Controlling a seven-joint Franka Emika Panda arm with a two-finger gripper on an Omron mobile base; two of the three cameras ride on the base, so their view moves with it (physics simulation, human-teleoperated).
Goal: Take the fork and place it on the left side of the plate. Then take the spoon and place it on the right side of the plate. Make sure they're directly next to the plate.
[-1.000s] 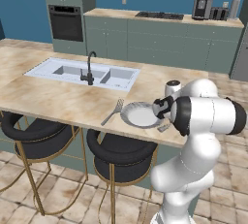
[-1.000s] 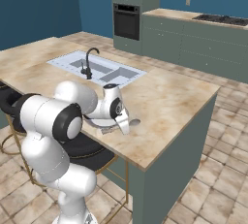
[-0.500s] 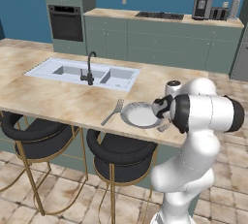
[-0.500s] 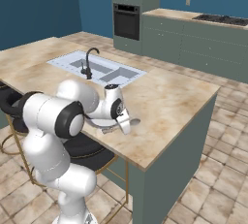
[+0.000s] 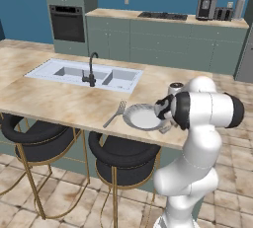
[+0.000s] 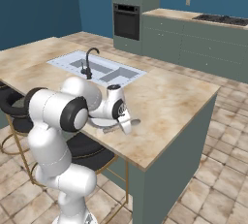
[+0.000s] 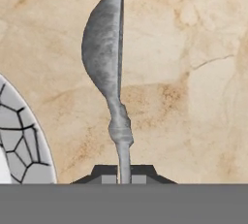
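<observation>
Between the fingers [image 7: 110,172], spoon [image 7: 105,53] handle.

Arm folded tight over the near edge of the worktop [image 5: 64,101], upper link rising from the base, big elbow joint bulging out toward the camera, forearm doubling back low toward the plate [image 5: 143,117]. Wrist bent down so the hand hangs just beside the plate's right rim. Gripper [image 7: 124,173] pointed at the worktop, jaws closed on the thin handle of the spoon [image 7: 106,63], its bowl sticking out beyond the fingertips.
</observation>
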